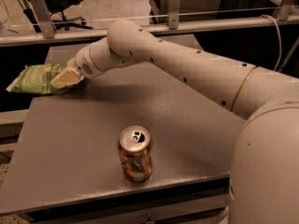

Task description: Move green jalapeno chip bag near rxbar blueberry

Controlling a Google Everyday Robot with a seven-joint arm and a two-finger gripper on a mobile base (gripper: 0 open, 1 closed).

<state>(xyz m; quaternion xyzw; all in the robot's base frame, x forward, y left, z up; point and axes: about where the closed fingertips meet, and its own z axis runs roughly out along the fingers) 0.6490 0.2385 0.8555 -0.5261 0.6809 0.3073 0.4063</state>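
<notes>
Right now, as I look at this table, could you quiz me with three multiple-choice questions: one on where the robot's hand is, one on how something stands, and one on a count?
1. Where is the hand?
A) at the green jalapeno chip bag on the table's far-left edge
B) above the near edge
C) off the right side

2. How is the brown drink can placed?
A) lying on its side
B) crushed flat
C) upright

3. How many such cans are on the table?
A) none
B) one
C) three

Answers:
1 A: the hand sits at the bag's right end.
2 C: the can's top, with its pull tab, faces up.
3 B: a single can shows, near the front.
</notes>
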